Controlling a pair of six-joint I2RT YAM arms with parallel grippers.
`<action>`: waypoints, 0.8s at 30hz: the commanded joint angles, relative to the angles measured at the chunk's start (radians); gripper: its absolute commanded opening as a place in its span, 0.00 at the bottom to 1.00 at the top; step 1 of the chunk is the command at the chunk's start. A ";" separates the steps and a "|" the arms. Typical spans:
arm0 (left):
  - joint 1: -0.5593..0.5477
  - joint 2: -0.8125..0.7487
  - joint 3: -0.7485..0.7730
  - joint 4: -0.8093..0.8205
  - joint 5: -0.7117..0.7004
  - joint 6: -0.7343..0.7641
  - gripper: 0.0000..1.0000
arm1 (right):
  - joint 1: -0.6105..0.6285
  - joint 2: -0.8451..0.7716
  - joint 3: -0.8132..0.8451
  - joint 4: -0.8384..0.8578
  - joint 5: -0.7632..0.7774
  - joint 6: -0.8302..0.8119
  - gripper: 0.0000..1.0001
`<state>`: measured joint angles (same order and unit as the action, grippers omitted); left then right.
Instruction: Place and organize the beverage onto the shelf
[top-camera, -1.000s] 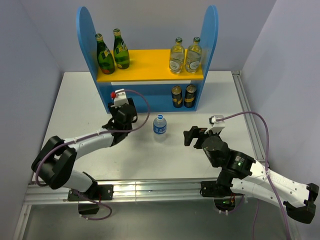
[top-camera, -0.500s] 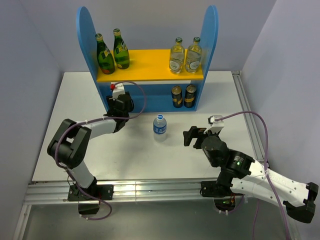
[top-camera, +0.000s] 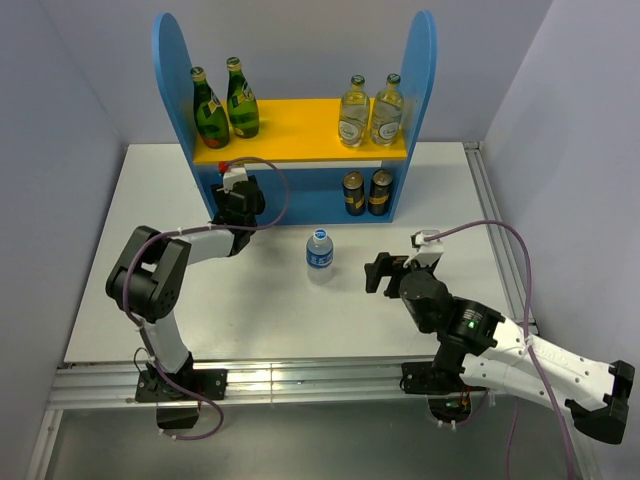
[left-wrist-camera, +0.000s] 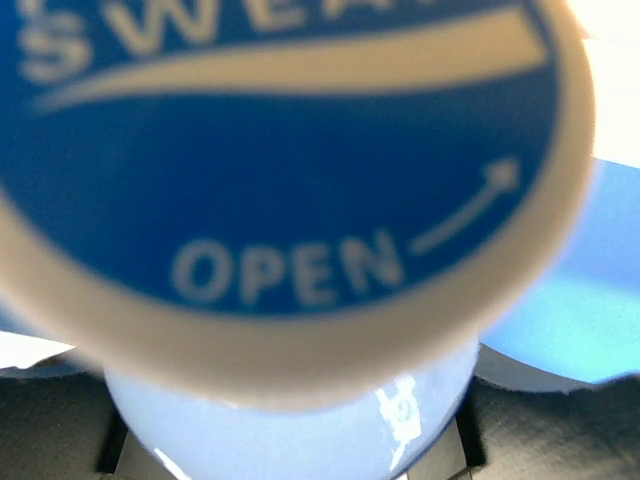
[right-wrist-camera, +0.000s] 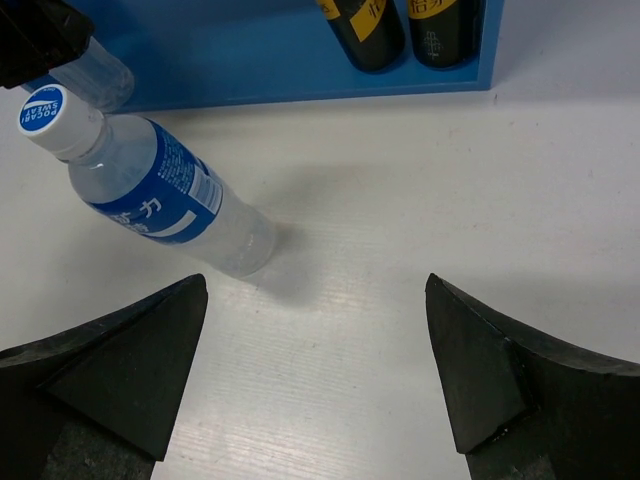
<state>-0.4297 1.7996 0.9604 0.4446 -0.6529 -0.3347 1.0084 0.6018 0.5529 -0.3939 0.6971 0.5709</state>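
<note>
Since the right gripper is spread open, the Pocari Sweat bottle ahead-left of it (upright, free-standing) could be toppled by an off-centre finger.

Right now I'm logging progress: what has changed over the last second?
The left pincer, gripping a Pocari Sweat bottle, moved forward to the lower level of the shelf, elbow opening out. The open right pincer barely moved. The other Pocari Sweat bottle on the table and the shelved bottles stayed put.

Clear glossy plastic water bottle, matt white table, matt blue shelf
</note>
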 joint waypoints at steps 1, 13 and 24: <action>0.019 -0.005 0.081 0.137 -0.008 0.017 0.00 | 0.006 0.010 0.013 0.015 0.031 -0.002 0.96; 0.042 0.000 0.093 0.102 0.006 -0.006 0.99 | 0.004 0.012 0.013 0.015 0.031 0.000 0.96; 0.005 -0.143 0.080 -0.070 -0.016 -0.020 0.99 | 0.006 -0.010 0.007 0.012 0.030 0.003 0.96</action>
<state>-0.4152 1.7771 0.9821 0.3618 -0.6750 -0.3595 1.0084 0.6064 0.5529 -0.3943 0.6998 0.5709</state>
